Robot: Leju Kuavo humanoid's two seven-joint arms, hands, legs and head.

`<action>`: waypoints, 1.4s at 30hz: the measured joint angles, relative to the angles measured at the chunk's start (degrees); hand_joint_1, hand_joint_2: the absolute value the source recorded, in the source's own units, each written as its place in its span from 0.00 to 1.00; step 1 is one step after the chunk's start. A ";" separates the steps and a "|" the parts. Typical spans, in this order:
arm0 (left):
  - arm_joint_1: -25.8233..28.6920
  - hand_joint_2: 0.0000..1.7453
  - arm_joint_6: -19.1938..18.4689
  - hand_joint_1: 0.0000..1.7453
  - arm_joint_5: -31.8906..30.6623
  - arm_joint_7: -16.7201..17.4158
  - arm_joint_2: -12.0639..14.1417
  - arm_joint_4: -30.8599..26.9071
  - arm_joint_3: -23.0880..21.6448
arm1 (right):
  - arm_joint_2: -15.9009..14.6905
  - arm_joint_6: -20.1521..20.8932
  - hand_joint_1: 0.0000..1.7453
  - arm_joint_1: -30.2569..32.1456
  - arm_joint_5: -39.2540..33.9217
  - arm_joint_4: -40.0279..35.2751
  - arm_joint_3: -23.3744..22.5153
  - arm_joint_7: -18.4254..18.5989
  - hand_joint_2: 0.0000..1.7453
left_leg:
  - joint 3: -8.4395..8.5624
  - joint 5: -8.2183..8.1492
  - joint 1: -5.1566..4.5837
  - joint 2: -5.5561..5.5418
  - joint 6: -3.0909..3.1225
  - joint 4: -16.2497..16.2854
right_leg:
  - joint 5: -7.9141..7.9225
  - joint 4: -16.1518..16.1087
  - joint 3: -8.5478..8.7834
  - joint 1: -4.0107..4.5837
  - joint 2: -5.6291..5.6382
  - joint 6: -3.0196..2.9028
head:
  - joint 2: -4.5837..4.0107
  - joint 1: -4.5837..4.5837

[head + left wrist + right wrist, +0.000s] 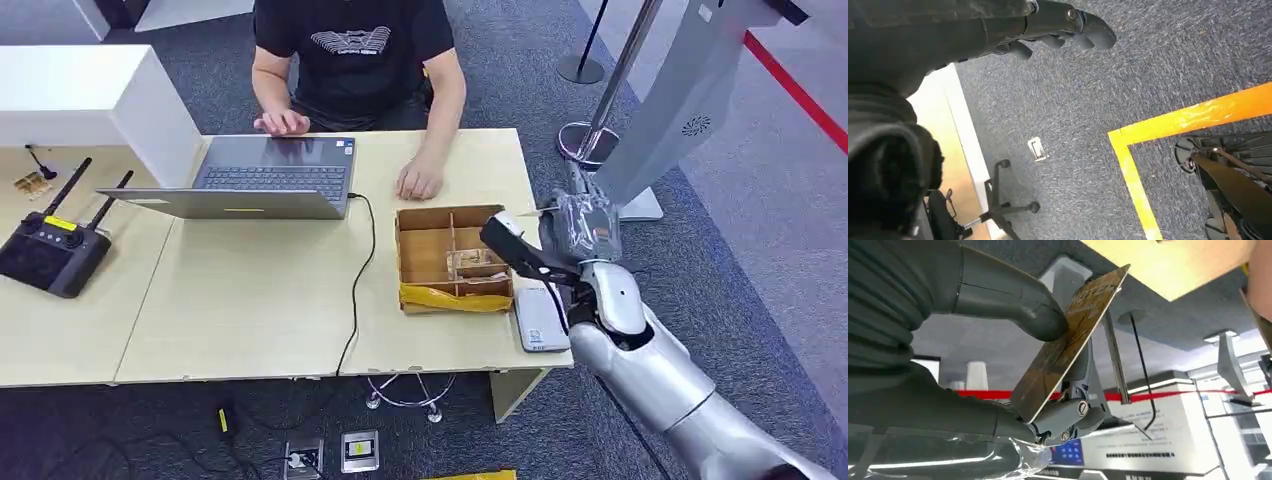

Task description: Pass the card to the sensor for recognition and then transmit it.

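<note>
Where the table [250, 300] ends at the right of the head view, a brown cardboard box [452, 258] sits divided into compartments, one lower compartment holding a small stack of cards [476, 263] whose faces are too small to read; a yellow strip [455, 299] runs along its near wall. Just right of the box, at the table's corner, lies a flat grey card reader [539, 320].

Rising from the lower right corner, the silver right arm bends toward the box, and the right hand [578, 232] hangs above the table's right edge, between the box and a slanted grey kiosk [680, 110]. In the right wrist view this hand [998, 340] pinches a brown patterned card [1068, 342] between the thick thumb and the fingers [1073, 415] behind it; the card stands tilted, clear of any surface.

Seen in its wrist view, the left hand [1058, 30] hangs over dark carpet with fingers nearly straight and nothing in them.

A person [355, 60] sits at the far edge, one hand on a laptop [255, 178]. A black remote controller [50, 250] lies at the left.
</note>
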 joint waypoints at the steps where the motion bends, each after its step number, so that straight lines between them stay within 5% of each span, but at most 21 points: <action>1: 0.14 0.00 0.00 0.00 0.00 0.00 0.02 0.00 0.00 | 0.00 -0.55 1.00 0.57 -0.33 0.40 0.00 -0.29 1.00 | 0.00 -0.02 0.00 0.00 -0.03 0.00 | 0.00 0.00 -0.01 0.00 0.01 0.00 | 0.00 0.00; 42: 1.22 0.00 0.00 0.00 2.01 -1.27 1.84 0.00 0.20 | 0.02 -6.34 1.00 9.60 -10.64 8.48 -0.24 -5.20 1.00 | -0.01 -0.03 0.03 0.06 -0.05 0.00 | 0.00 -0.01 -0.03 0.03 0.06 0.00 | 0.00 0.00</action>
